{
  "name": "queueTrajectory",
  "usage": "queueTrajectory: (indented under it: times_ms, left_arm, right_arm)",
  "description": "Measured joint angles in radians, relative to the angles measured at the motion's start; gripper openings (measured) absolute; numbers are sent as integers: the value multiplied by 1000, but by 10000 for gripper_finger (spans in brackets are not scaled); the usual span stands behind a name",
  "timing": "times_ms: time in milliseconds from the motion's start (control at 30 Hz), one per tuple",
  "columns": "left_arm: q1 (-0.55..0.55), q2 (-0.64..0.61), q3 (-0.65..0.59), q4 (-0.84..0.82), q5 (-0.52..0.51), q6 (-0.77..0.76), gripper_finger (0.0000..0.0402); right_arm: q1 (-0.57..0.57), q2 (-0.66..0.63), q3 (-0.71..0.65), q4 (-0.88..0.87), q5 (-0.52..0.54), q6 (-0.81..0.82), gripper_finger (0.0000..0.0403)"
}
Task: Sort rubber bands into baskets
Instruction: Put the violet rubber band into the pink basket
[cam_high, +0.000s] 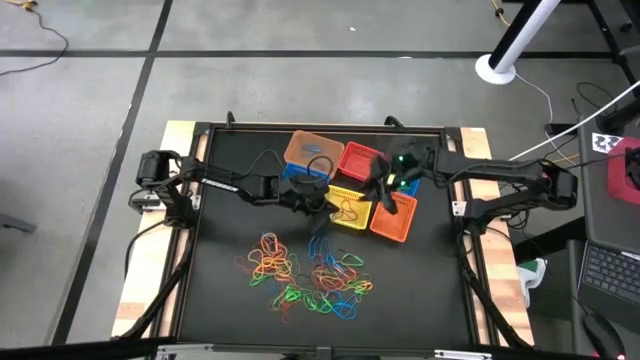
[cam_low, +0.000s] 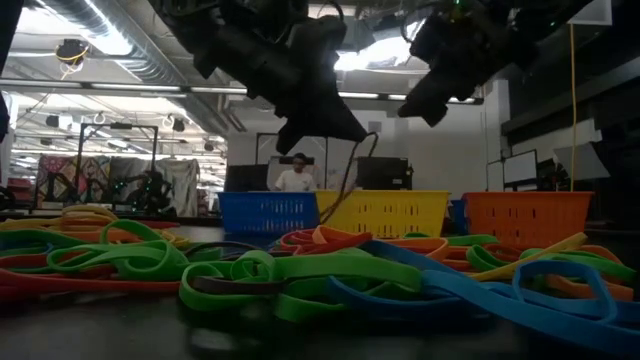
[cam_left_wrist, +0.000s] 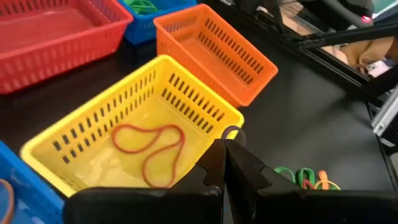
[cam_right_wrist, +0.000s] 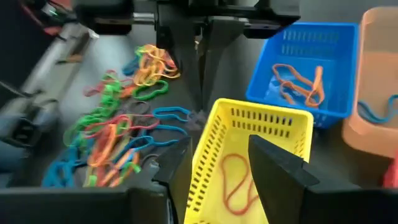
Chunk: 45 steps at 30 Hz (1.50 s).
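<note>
Loose rubber bands (cam_high: 305, 275) in red, orange, yellow, green and blue lie in a pile on the black table, toward its near side. Six baskets stand clustered behind them: tan-orange (cam_high: 313, 150), red (cam_high: 360, 160), two blue (cam_high: 300, 178) (cam_high: 408, 186), yellow (cam_high: 350, 208) and orange (cam_high: 393, 218). My left gripper (cam_high: 322, 205) hangs by the yellow basket's near left corner, shut on a thin dark band (cam_right_wrist: 200, 81). My right gripper (cam_right_wrist: 227, 180) is open above the yellow basket (cam_right_wrist: 249, 168), with nothing between its fingers. My left gripper pinches the thin band between its two shut fingertips, and a small loop of it (cam_left_wrist: 231, 132) pokes out past them. The fingers slant down toward the table's right side. The band hangs as a narrow drawn-out loop, its lower end (cam_right_wrist: 199, 116) down by the pile.
A red band (cam_left_wrist: 152, 149) lies in the yellow basket, orange bands (cam_right_wrist: 298, 84) in one blue basket, green ones (cam_left_wrist: 144, 6) in the other, a blue one (cam_right_wrist: 373, 112) in the tan-orange. Bare table lies on either side of the pile. A person (cam_low: 293, 175) stands far behind.
</note>
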Motion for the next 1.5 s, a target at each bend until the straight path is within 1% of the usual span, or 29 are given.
queueTrajectory:
  times_ms: [67, 133, 200, 433, 600, 833, 1033, 1100, 1167, 1233, 1333, 1367, 1400, 1500]
  left_arm:
    - [-1, 0, 0, 8, -4, 0, 1]
    - [-1, 0, 0, 19, -4, 2, 1]
    - [-3, 0, 0, 25, -4, 14, 1]
    - [-3, 0, 0, 30, -4, 23, 1]
    - [-8, -1, 0, 49, -4, 44, 1]
    - [-23, -1, 0, 49, -4, 64, 1]
    - [-31, -1, 0, 48, -4, 65, 1]
    - [-31, -1, 0, 48, -4, 70, 1]
    - [-31, -1, 0, 48, -4, 71, 1]
    - [-31, -1, 0, 48, -4, 70, 1]
    - [-31, -1, 0, 46, -4, 68, 2]
    - [-31, -1, 0, 44, -4, 71, 2]
    - [-31, -1, 0, 40, -4, 76, 2]
    - [-32, -1, 0, 38, -2, 85, 2]
  right_arm:
    - [50, 9, 0, 17, 95, 5, 159]
    - [94, 21, 0, 38, 176, 42, 159]
    - [133, 39, 0, 68, 219, 76, 159]
    - [222, 108, 0, 134, 240, 173, 159]
    - [253, 163, 0, 158, 317, 238, 159]
    - [251, 220, 0, 158, 340, 264, 159]
    - [251, 227, 0, 161, 352, 262, 157]
    - [251, 227, 0, 161, 342, 262, 146]
    - [251, 227, 0, 163, 332, 253, 122]
    - [251, 227, 0, 163, 315, 241, 86]
    - [250, 223, 1, 163, 299, 219, 21]
    - [250, 223, 5, 158, 298, 205, 12]
    - [250, 223, 14, 145, 299, 196, 12]
    - [250, 223, 58, 81, 299, 169, 24]
